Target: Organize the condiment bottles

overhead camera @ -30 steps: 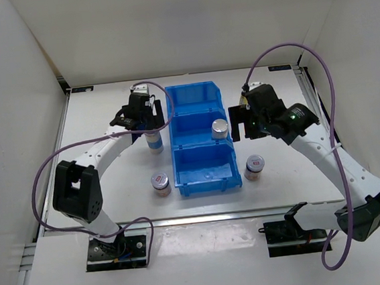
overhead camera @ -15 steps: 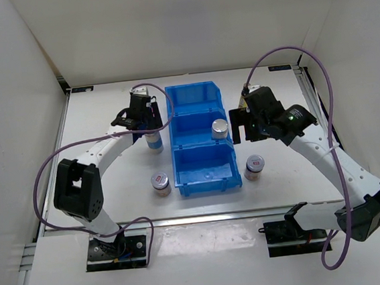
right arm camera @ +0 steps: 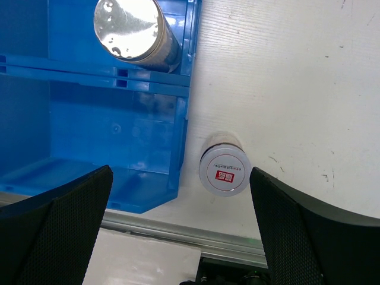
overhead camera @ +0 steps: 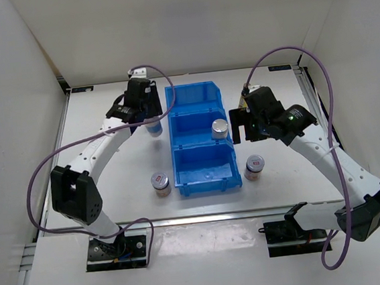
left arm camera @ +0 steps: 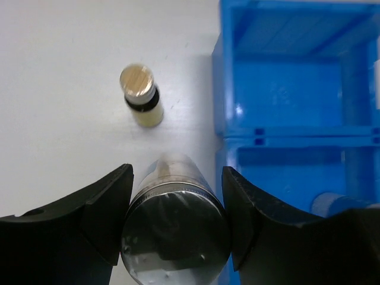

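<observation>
Overhead, my left gripper (overhead camera: pixel 145 113) hid most of what it held. Only the lower part of a white cylinder (overhead camera: pixel 152 130) showed beneath it, just left of the blue bin (overhead camera: pixel 205 162). The left wrist camera settled it: both black fingers (left arm camera: pixel 110 208) pressed against the sides of that cylinder's silver cap, jaws narrowed onto it. It hung clear of the table. That camera also showed an amber bottle (left arm camera: pixel 142 98) upright beyond it, near the bin's wall. Overhead, the arm covered it.

The right gripper (right arm camera: pixel 179 175) stood wide with nothing between its fingers. Its wrist view looked down on a red-marked jar (right arm camera: pixel 224 171) just beside the bin's near compartment, and on a second cylinder (right arm camera: pixel 133 29) inside the middle compartment. Only the overhead view gave me the other jar (overhead camera: pixel 159 180), left of the bin.

The table (overhead camera: pixel 128 202) was white, scuffed near the right-hand jar, boxed in by plain white walls (overhead camera: pixel 166 30), with purple cables (overhead camera: pixel 282 48) looping above.
</observation>
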You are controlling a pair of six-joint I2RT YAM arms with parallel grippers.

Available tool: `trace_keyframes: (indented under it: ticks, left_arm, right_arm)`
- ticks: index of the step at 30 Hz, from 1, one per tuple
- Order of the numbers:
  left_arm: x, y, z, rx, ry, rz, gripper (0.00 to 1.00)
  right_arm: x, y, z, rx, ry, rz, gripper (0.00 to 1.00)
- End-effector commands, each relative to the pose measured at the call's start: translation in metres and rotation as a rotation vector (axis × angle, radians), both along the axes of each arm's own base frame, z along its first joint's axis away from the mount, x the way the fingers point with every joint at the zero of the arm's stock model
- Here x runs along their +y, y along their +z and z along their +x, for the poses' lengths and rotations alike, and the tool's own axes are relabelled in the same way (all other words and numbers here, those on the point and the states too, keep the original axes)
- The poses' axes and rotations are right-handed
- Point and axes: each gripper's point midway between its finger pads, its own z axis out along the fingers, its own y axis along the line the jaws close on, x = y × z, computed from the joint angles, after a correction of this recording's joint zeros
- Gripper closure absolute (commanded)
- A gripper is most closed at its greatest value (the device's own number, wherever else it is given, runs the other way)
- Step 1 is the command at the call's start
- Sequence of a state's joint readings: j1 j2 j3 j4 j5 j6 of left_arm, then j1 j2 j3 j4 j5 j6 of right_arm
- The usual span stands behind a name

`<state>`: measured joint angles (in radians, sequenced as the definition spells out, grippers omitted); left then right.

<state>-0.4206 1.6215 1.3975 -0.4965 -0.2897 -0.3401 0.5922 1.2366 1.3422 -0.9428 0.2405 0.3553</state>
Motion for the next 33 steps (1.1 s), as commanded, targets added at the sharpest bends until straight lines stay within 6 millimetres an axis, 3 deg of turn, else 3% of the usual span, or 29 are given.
trace_keyframes:
  ticks: [1, 6, 10, 15, 20, 24, 29, 33]
  left_arm:
    - [-0.010, 0.103, 0.000, -0.237, -0.014, -0.042, 0.79]
    - [-0.036, 0.156, -0.006, -0.345, -0.055, -0.082, 0.80]
    - [-0.073, 0.161, -0.013, -0.350, -0.132, -0.104, 0.80]
    - [-0.106, 0.132, -0.014, -0.286, -0.169, -0.114, 0.80]
    - [-0.114, 0.080, -0.016, -0.168, -0.138, -0.154, 0.80]
    - [-0.120, 0.058, -0.022, -0.117, -0.150, -0.153, 0.79]
    - [-0.120, 0.021, -0.029, -0.036, -0.143, -0.142, 0.67]
    - [-0.123, -0.004, -0.032, 0.018, -0.151, -0.130, 0.42]
  right_arm:
    - [-0.001, 0.003, -0.003, -0.008, -0.004, 0.000, 0.01]
    - [-0.002, -0.001, -0.004, 0.000, -0.004, -0.005, 0.01]
    - [-0.003, -0.004, -0.005, 0.007, -0.004, -0.010, 0.01]
    - [-0.005, -0.005, -0.006, 0.012, -0.009, -0.022, 0.01]
    - [-0.012, -0.005, -0.009, 0.005, -0.021, -0.035, 0.01]
    - [-0.018, -0.011, -0.016, 0.019, -0.034, -0.046, 0.01]
    - [-0.028, -0.021, -0.018, 0.035, -0.089, -0.069, 0.01]
    - [-0.033, -0.042, -0.023, 0.106, -0.103, -0.091, 0.01]
